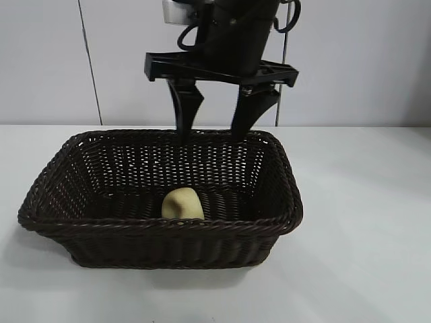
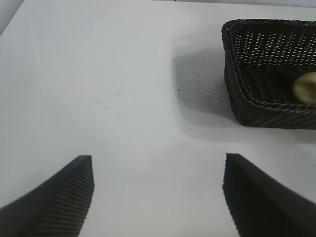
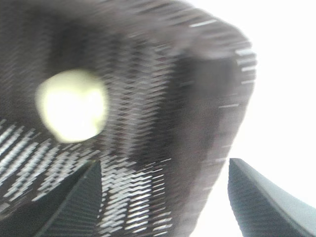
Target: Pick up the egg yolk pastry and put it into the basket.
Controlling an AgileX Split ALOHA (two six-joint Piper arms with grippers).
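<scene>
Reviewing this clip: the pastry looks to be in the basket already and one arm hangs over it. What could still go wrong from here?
Little, I think. The right gripper hangs with open, empty jaws just above the far rim of the basket; a low or sideways retreat could clip the rim and shove it. The egg yolk pastry seems to lie flat on the basket floor, though a jolt could still shift it. The left gripper is parked over bare table, clear of both.

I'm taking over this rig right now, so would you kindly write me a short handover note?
Right tool: open, empty, pointing down above the basket's far rim.
Left tool: open, empty, parked over bare table beside the basket.
Egg yolk pastry: lying on the floor of the basket, near its front wall, touching neither tool.
Done: pastry is placed and released.
Left: only clear the right arm away from the basket.
</scene>
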